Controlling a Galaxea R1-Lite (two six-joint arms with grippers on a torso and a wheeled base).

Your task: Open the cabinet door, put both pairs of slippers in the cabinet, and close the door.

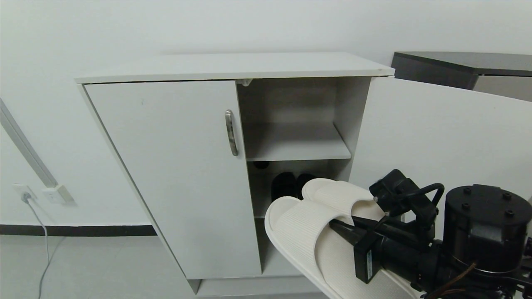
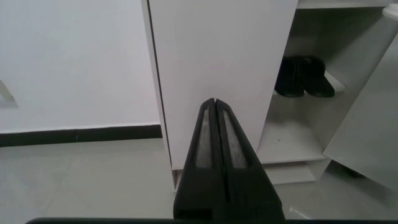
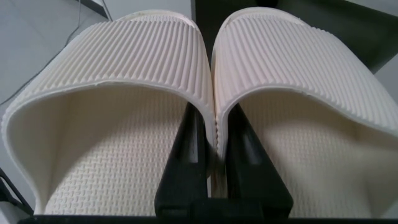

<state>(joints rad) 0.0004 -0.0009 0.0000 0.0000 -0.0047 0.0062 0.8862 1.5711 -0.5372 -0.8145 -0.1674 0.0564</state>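
At lower right, cream ribbed foam slippers point(image 1: 299, 232), seemingly light and pliable, were clamped at adjoining straps by the right end effector point(image 1: 335, 224).

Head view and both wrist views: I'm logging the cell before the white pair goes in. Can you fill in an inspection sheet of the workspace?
Surface: pale floor under the white cabinet.
Job's things: left door shut, right door swung open; black slippers on the lower shelf; white slippers held in front of the opening.
Clutter: nothing seen.
Grippers: right pincer shut on the white slippers' touching inner edges; left pincer shut, holding nothing.
Cables: grey cord hangs from the wall socket to the floor.
Surroundings: white wall, black baseboard, dark furniture beyond the open door.
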